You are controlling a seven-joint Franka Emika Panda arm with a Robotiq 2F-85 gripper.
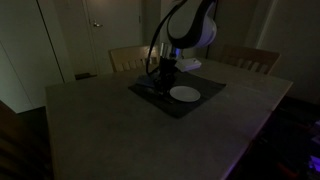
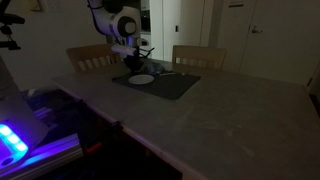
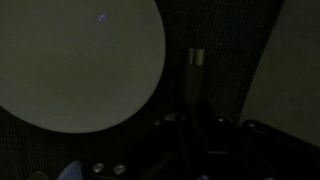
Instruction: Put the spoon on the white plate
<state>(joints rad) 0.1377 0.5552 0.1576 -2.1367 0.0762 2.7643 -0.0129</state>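
The scene is very dim. A white plate lies on a dark placemat on the table; it also shows in the other exterior view and fills the upper left of the wrist view. The spoon lies on the mat just beside the plate; only its thin handle shows, running up out of the jaws. My gripper is low over the mat beside the plate, with the spoon handle between its fingers. It is too dark to tell whether the fingers grip it.
Two wooden chairs stand at the table's far side. The placemat covers the table's far middle. A lit purple-blue device sits off the table's near corner. Doors and walls stand behind.
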